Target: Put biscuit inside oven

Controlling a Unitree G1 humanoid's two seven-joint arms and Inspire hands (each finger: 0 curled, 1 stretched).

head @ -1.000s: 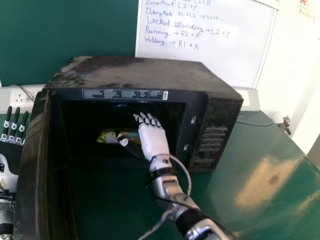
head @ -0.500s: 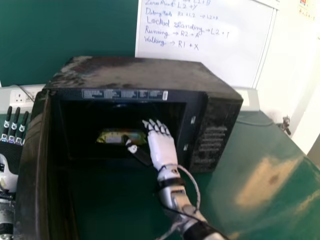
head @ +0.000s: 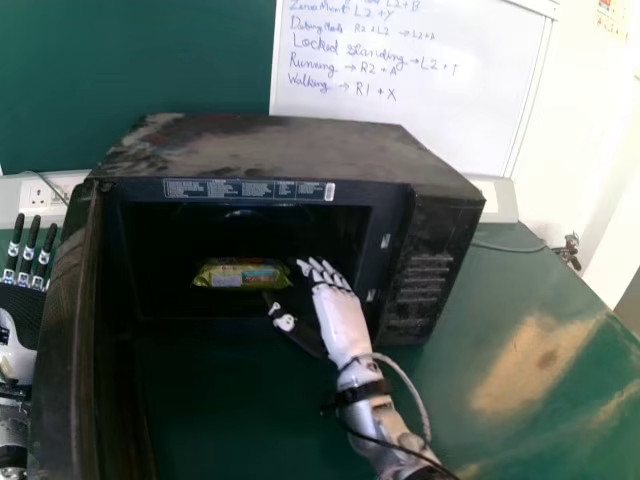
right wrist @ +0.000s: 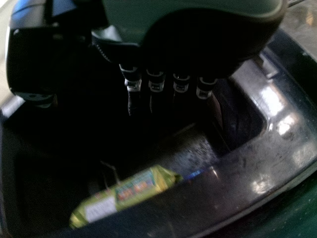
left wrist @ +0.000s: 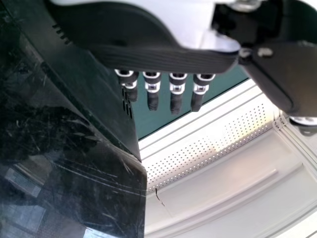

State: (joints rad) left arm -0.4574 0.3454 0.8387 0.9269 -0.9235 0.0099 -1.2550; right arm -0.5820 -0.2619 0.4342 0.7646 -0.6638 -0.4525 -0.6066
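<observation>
And here's the right hand point(head: 343, 325) in the opening of the microwave oven point(head: 280, 145), its fingers point(head: 327, 274) stretched out nearly straight, slim gaps between them, clamped on nothing! The thumb point(head: 285, 322) stands well out to the side, with open space between it and the fingers.

Now the biscuit packet point(head: 240, 274): it's inside the oven, lying lengthwise across the opening, to the left of those fingers and apart from them. Its right-hand end sits just beyond the thumb's dark tip; whether the two touch, I can't tell. The right wrist view has the yellow-green wrapper off past the fingertips too, clear of them.

Over on the far left, the left hand point(head: 14, 352) has its fingers straight and apart, holding nothing, and the open oven door point(head: 65, 330) stands just to the right of them. Beyond those fingers there's a wall socket point(head: 38, 192). Past the right hand's fingers, behind the oven, comes the whiteboard point(head: 420, 100), and out to their right runs the green tabletop point(head: 480, 320).
</observation>
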